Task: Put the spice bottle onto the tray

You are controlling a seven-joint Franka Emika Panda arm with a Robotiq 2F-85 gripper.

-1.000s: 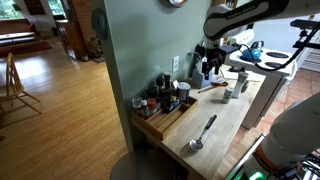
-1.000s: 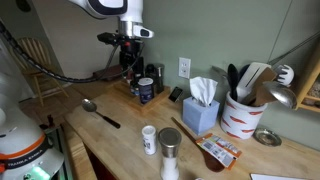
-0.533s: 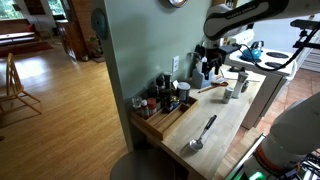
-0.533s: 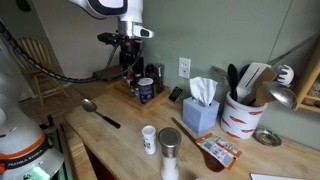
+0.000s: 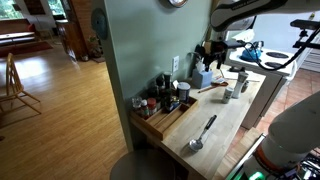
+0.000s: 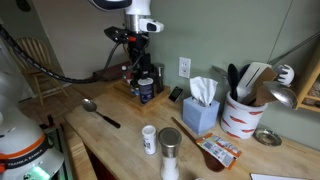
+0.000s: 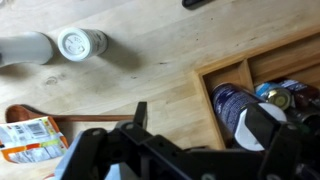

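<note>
Above the shallow wooden tray (image 6: 122, 86), the gripper (image 6: 140, 71) hangs, jaws apart; the slim pale spice bottle (image 6: 149, 132) stands well away.

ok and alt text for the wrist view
Looking down on a wooden counter, the dark, blurred gripper fills the bottom edge, over the end of a wooden tray holding jars. A pale bottle and a white-capped container sit at upper left.

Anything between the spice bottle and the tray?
Yes: a short white shaker stands right beside the slim pale grey spice bottle, on the side of the long light-brown wooden tray. Nothing else visible on that line.
</note>
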